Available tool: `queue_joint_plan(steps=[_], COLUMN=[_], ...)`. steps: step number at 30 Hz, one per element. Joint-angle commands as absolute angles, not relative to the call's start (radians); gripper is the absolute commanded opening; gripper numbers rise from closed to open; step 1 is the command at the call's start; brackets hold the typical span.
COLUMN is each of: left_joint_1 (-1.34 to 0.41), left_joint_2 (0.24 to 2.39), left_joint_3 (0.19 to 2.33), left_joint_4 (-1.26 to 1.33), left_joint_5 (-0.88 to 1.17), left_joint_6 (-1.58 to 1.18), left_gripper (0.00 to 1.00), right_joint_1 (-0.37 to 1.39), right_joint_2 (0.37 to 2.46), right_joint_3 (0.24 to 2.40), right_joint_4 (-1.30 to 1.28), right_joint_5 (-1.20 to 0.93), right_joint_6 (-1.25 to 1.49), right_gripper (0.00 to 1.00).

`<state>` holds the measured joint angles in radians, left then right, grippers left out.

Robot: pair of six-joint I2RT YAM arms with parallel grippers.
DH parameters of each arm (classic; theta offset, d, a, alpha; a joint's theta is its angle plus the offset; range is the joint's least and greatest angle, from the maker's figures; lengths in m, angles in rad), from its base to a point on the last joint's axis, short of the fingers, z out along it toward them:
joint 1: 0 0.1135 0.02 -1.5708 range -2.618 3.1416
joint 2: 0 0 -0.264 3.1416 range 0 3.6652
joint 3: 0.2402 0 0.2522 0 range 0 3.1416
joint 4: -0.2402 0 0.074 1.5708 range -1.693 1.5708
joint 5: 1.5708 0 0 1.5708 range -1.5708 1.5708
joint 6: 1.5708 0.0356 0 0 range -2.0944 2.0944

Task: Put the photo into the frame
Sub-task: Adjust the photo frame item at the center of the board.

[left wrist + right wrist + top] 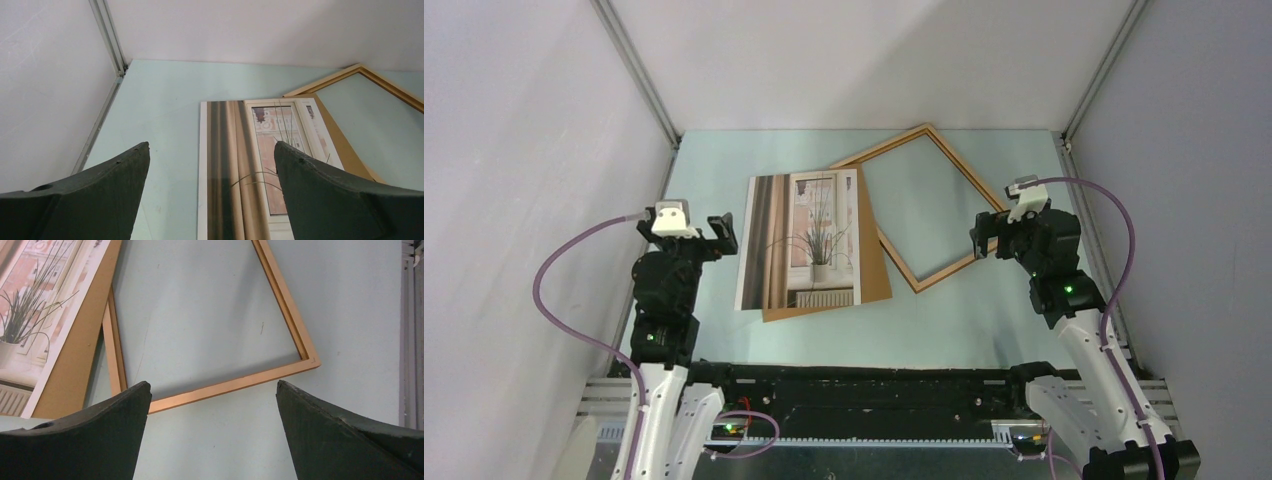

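The photo [802, 238] of a potted grassy plant by a window lies face up on a brown backing board [876, 255], left of the table's centre. The thin light-brown wooden frame [966, 167] lies turned like a diamond to its right, its left corner tucked under the board. My left gripper [721, 236] hovers open just left of the photo [250, 160], nothing between its fingers [115, 190]. My right gripper [982, 238] hovers open by the frame's near-right side [285, 302], holding nothing.
White enclosure walls close in on the left [524, 150], right [1194, 150] and back. The pale green table [944, 320] carries the board, whose edge [75, 365] shows beside the photo [40, 305] in the right wrist view.
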<state>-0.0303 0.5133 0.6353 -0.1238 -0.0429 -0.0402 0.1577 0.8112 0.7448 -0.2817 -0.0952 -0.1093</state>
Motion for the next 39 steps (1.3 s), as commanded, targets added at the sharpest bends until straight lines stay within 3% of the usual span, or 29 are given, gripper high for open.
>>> queue_joint_plan(steps=[1,16,28,39], left_joint_1=[-0.020,-0.020,-0.020,-0.020], left_joint_2=[0.495,0.629,0.659,0.674], left_joint_3=[0.657,0.666,0.648,0.634], left_joint_4=[-0.126,-0.128,-0.126,-0.115], left_joint_5=[-0.066,0.080,0.126,0.147], left_joint_6=[-0.005,0.033,0.013,0.023], left_gripper=[0.98,0.98,0.98,0.98], right_joint_1=[0.165,0.289,0.461,0.464], right_joint_2=[0.806,0.964,1.371,1.767], right_joint_3=[0.785,0.830,0.967,1.240], right_joint_4=[-0.263,-0.165,0.028,0.094], right_joint_5=[-0.121,-0.183,-0.177,-0.303], right_joint_6=[-0.105,-0.072,-0.054,0.068], right_gripper=[1.00,1.00,1.00,0.92])
